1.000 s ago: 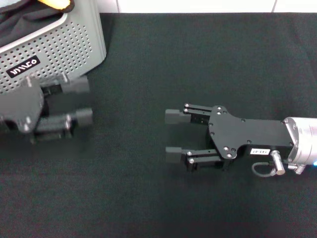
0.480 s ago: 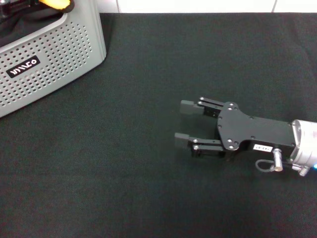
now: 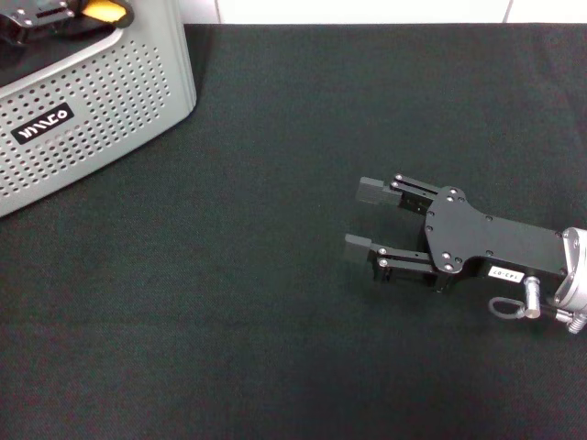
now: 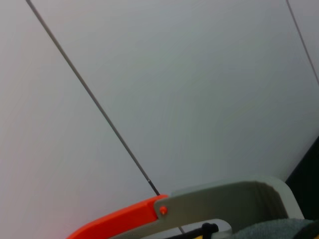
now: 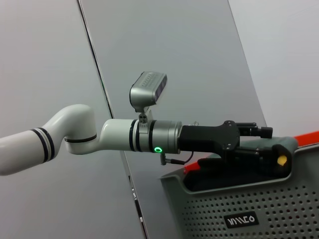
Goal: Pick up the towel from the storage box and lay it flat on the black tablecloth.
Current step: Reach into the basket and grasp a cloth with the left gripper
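The light grey perforated storage box [image 3: 101, 92] stands at the far left corner of the black tablecloth [image 3: 275, 312]. Only a small yellow patch of the towel [image 3: 105, 11] shows at the box's top edge. My left gripper [image 3: 41, 13] is over the box's opening, right beside that patch. The right wrist view shows the left arm reaching level over the box [image 5: 239, 209], with the left gripper [image 5: 269, 144] low at the rim and a yellow speck [image 5: 282, 160] by it. My right gripper [image 3: 356, 217] lies open and holds nothing, low over the cloth at the right.
A white wall runs behind the table's far edge. The box carries an orange handle [image 4: 119, 216] on its rim [image 4: 224, 199]. A grey fuzzy cloth edge [image 4: 279, 230] shows inside the box.
The left gripper has moved from in front of the box to over its opening. The right gripper has drawn back to the right and slightly farther away, still open.
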### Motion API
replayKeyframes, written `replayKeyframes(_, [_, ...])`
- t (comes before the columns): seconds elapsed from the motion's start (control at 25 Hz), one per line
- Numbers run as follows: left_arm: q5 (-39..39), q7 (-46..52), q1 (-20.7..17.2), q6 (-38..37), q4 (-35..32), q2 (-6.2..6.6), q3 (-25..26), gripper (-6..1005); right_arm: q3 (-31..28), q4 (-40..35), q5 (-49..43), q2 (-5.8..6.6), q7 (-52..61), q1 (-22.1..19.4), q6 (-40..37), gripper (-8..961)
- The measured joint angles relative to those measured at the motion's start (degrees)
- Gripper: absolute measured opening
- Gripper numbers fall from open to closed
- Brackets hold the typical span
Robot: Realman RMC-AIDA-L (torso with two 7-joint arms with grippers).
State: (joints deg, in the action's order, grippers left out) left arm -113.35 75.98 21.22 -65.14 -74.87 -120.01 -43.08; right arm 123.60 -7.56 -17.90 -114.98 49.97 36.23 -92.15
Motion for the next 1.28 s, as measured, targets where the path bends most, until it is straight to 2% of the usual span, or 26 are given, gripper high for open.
replayKeyframes(0.28, [4.0, 0.4, -2.7, -2.3, -2.7, -0.03, -1.0, 682, 0.0, 0.0, 0.0, 0.03, 0.0, 0.2, 0.2, 796])
replayKeyframes(0.4, [4.6, 1.4, -5.2, -4.1, -7.2, -0.07, -3.2, 669, 0.0, 0.0, 0.0, -0.01, 0.0, 0.2, 0.3, 796])
replayKeyframes(0.52, [1.6, 3.0, -7.2, -3.7, -11.1, -0.13, -5.8, 657, -0.1, 0.0, 0.0, -0.08, 0.0, 0.3, 0.4, 796])
replayKeyframes(0.8, [-3.8, 4.5, -7.5, 2.9, -11.6, -0.25, -10.0, 633, -0.1, -0.5, -0.1, -0.25, -0.5, 0.4, 0.4, 795])
replayKeyframes(0.92, [-5.1, 5.1, -7.7, 8.6, -10.9, -0.28, -13.2, 631, -0.1, -0.5, -0.1, -0.33, -0.6, -0.1, 0.1, 795])
replayKeyframes(1.28, [-5.1, 6.2, -9.1, 9.5, -13.9, -0.21, -13.4, 627, -0.1, -0.6, 0.0, -0.33, -0.7, -1.9, -0.5, 796])
